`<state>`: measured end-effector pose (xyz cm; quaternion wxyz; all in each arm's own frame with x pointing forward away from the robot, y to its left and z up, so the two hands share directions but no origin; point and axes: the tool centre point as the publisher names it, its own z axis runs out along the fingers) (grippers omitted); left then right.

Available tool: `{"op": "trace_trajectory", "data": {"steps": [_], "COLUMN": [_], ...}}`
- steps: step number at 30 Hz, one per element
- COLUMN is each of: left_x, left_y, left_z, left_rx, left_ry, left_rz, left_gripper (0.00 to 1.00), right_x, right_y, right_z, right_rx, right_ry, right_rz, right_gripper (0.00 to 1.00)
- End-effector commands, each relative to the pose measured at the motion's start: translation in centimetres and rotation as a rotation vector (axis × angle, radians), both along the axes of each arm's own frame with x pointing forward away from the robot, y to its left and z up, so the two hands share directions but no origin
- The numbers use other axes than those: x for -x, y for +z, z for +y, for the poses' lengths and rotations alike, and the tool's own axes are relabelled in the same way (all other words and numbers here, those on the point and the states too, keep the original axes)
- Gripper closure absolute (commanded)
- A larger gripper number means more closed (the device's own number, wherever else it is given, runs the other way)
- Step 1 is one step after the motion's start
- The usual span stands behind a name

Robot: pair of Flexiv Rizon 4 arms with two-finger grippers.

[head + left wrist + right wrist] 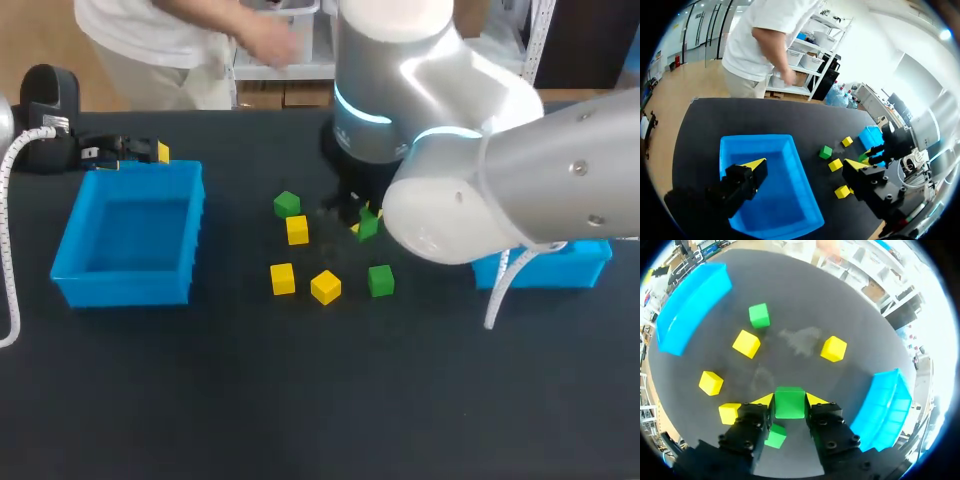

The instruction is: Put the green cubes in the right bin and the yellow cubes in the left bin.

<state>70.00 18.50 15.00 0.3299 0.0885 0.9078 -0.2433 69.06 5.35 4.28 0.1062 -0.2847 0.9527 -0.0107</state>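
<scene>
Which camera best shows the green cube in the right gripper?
Right wrist view: green cube clamped plainly in the right gripper. Head view shows part of it under the arm; left wrist view, a speck.

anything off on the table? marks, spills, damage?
Only a pale smudge on the dark table, just ahead of the right claw, which is shut on a green cube. It looks like a scuff or residue. The left bin is empty; nothing spilled.

Robotics lab: robot arm (540, 170), black table (300, 420).
</scene>
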Motion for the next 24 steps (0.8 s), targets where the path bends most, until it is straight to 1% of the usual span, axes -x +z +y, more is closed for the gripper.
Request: {"op": "trace_trajectory", "data": {"steps": [1, 11, 18, 24], "left_x": [0.0, 0.0, 0.0, 0.0], "left_y": [0.0, 0.0, 0.0, 0.0], "left_z": [0.0, 0.0, 0.0, 0.0], "left_rx": [0.000, 0.000, 0.000, 0.000], "left_ry": [0.000, 0.000, 0.000, 0.000], "left_rz": [0.000, 0.000, 0.000, 0.000], "left_gripper": [0.00, 0.00, 0.00, 0.00], "right_x": [0.5, 0.1, -0.5, -0.6], "right_y": [1.7, 4.6, 6.7, 7.4], "right_z": [-1.3, -3.9, -6.4, -8.9], "right_rx": [-0.017, -0.044, -0.058, -0.055], "right_ry": [-0.006, -0.046, -0.095, -0.142], "right_rz": [-0.016, -0.041, -0.081, -0.096], "right_gripper": [1.00, 1.00, 1.00, 1.00]}}
